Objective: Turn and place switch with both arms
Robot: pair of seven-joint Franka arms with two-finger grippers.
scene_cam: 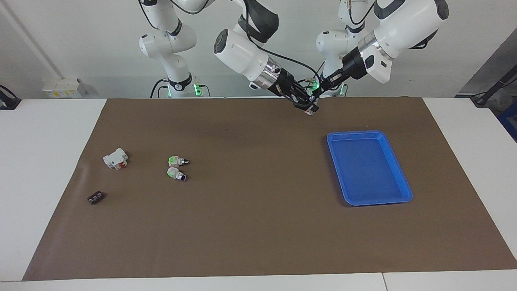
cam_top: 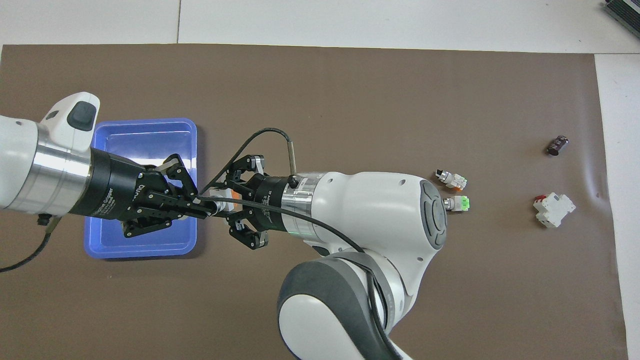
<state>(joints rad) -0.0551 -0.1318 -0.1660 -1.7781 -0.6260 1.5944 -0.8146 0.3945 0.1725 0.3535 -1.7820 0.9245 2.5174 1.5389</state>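
Toward the right arm's end of the brown mat (scene_cam: 250, 226) lie the things to leave alone: a small black part (scene_cam: 95, 198), the white-and-red breaker block (scene_cam: 115, 158), and the two green-ended switches (scene_cam: 177, 161) side by side, all well apart from the work. Next along, the right gripper (scene_cam: 307, 106) slants down from its arm and has its fingers opening around the body of the switch (cam_top: 225, 193), with the orange block showing between them. The switch is held up in the air over the mat, near the blue tray (scene_cam: 355, 133) and not in it. Meeting it head-on is the left gripper (scene_cam: 317, 91), its fingertips drawn nearly together on the switch's black knob end as far as can be made out. The step in hand looks to be the hand-over, the left hand holding the switch while the right lets go. To do it well the right gripper should open well clear of the body so that the switch does not drag along with it. The left gripper should keep its hold and stay steady while the right lets go, since any sideways drag on such a small part could lever it out of its grip. Neither hand should let go until the other plainly has the part; the tray, last along toward the left arm's end, is bare and ready for the placing
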